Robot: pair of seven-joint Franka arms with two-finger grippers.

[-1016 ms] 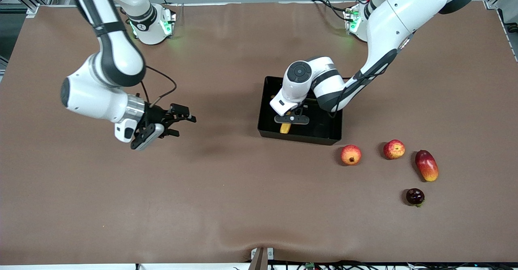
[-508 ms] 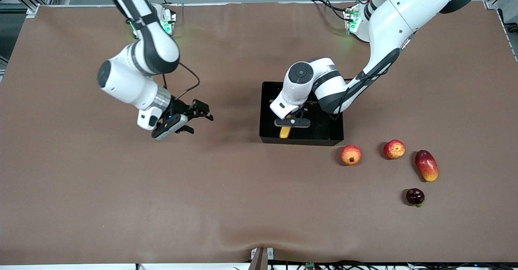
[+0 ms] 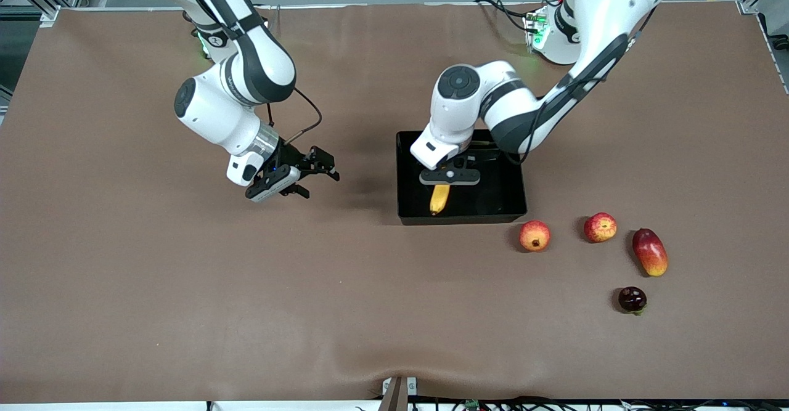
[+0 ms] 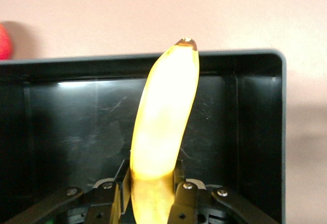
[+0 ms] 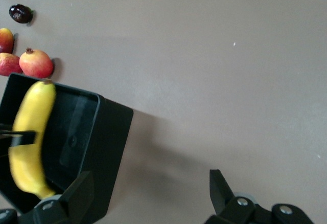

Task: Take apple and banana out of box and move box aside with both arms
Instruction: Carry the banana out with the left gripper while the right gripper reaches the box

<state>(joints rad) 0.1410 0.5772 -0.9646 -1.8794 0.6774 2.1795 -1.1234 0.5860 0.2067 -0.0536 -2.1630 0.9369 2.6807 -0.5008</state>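
My left gripper (image 3: 449,180) is shut on the yellow banana (image 3: 439,199) and holds it over the inside of the black box (image 3: 462,219). In the left wrist view the fingers (image 4: 120,183) clamp the banana (image 4: 163,116), whose tip points over the box wall (image 4: 76,63). The red apple with yellow patches (image 3: 600,227) lies on the table, nearer the front camera than the box and toward the left arm's end. My right gripper (image 3: 319,180) is open and empty over the bare table beside the box, on the right arm's side. The right wrist view shows the box (image 5: 110,132) and the banana (image 5: 30,127).
A round orange-red fruit with a crown spot (image 3: 534,236) lies just off the box's near corner. A red-yellow mango (image 3: 650,251) and a small dark fruit (image 3: 632,299) lie past the apple toward the left arm's end.
My right arm has swung in toward the box, its gripper still open. My left gripper has risen a little with the banana, so more of the banana shows.
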